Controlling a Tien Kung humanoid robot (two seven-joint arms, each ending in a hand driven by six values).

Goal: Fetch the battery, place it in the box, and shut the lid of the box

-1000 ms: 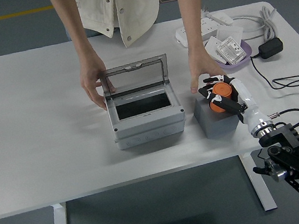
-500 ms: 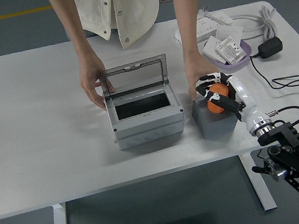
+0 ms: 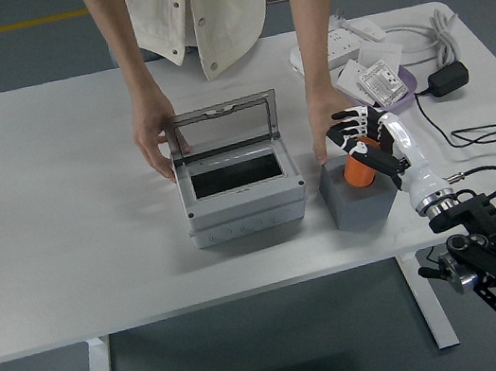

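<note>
Robot right hand (image 3: pixel 364 138) curls around orange battery (image 3: pixel 359 169) in grey block (image 3: pixel 357 197); rigid, smooth cylinder, likely light, best gripped mid-body; open-lidded box (image 3: pixel 243 192) just beside block.

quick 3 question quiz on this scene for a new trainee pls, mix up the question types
1. True or false: the lid of the box stands open.
2. Multiple choice: what is the right hand shut on? A) a white plug B) the orange battery C) the lid
3. Short answer: where are the person's two hands?

Key
1. True. The clear lid is raised at the back of the box.
2. B. It is around the top of the battery, which still stands in the grey block.
3. One hand rests at the box's left rear corner by the lid; the other hand rests on the top left corner of the grey block.
</note>
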